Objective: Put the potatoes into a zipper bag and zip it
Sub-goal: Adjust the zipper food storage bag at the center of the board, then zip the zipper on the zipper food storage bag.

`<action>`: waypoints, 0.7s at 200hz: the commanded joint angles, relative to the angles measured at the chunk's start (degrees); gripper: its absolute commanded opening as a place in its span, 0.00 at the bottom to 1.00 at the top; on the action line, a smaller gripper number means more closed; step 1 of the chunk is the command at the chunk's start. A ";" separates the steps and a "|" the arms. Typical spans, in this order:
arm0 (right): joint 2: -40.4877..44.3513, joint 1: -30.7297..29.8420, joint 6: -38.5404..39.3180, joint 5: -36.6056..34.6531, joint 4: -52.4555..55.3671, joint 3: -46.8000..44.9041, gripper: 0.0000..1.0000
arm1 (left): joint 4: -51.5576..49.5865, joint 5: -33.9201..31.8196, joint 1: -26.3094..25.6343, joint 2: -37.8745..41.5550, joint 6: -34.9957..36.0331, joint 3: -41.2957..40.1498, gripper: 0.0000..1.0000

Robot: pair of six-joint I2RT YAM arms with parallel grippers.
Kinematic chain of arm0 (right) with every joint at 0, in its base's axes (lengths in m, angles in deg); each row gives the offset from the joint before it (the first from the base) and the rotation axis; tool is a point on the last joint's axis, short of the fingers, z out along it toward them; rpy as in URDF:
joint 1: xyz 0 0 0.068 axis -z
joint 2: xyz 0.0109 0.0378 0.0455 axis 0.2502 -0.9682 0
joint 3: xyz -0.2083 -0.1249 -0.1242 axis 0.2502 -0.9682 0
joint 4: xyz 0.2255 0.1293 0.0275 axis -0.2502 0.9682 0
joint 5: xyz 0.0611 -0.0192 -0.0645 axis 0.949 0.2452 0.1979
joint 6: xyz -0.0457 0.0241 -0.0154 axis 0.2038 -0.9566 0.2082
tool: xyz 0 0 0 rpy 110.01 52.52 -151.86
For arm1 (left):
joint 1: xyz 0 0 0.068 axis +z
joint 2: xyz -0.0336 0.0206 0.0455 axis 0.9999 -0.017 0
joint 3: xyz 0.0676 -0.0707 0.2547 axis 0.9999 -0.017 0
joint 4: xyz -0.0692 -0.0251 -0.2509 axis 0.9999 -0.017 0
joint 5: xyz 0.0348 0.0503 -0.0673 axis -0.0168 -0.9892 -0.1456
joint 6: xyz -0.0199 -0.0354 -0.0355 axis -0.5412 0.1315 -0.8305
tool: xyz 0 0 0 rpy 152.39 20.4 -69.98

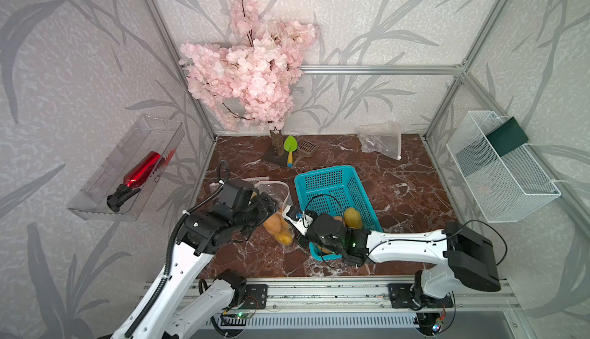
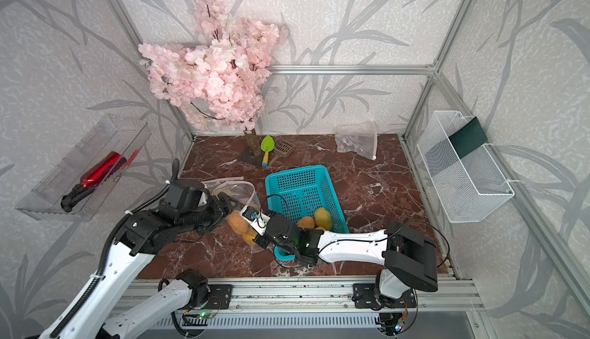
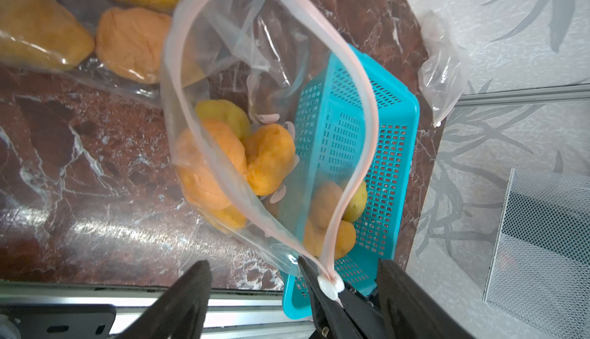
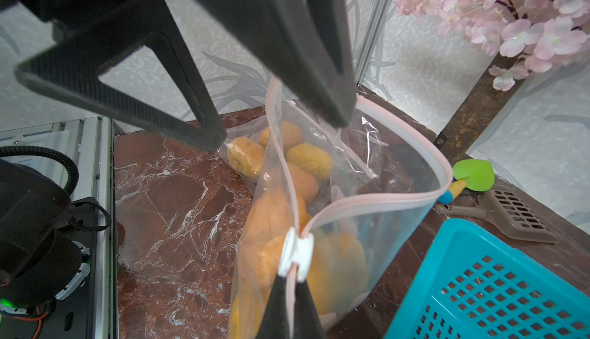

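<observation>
Mid-filling, I judge: right gripper [image 4: 290,284] pinches the clear pink-tracked zipper bag [image 4: 399,174] by its white slider [image 4: 295,252], and the spread left gripper [image 3: 293,264] is closing on the bag's edge, with lumpy yellow-orange potatoes [image 1: 352,217] still in the teal perforated basket [image 1: 332,181].

I see lumpy orange-yellow potatoes [image 3: 210,161] heaped in clear zipper bag [image 4: 392,222], mouth open; few more in blue basket [image 1: 324,169].

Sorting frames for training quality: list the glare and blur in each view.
Left wrist view: glare streaks the marble tabletop, and the potatoes nearest the lens are soft. Right wrist view: the left gripper looms dark and blurred up close, while the zipper bag is sharp. Both top views: even light, no hard shadows.
</observation>
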 commanded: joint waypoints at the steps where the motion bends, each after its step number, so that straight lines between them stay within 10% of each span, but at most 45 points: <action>1: 1.62 -0.52 0.93 0.26 -2.90 0.23 0.00 | -3.31 2.50 0.12 0.06 -1.88 1.44 0.81; 140: 1.32 -0.87 0.53 -0.17 -2.85 0.68 0.00 | 3.11 8.48 -2.48 -4.94 -1.33 -0.91 0.63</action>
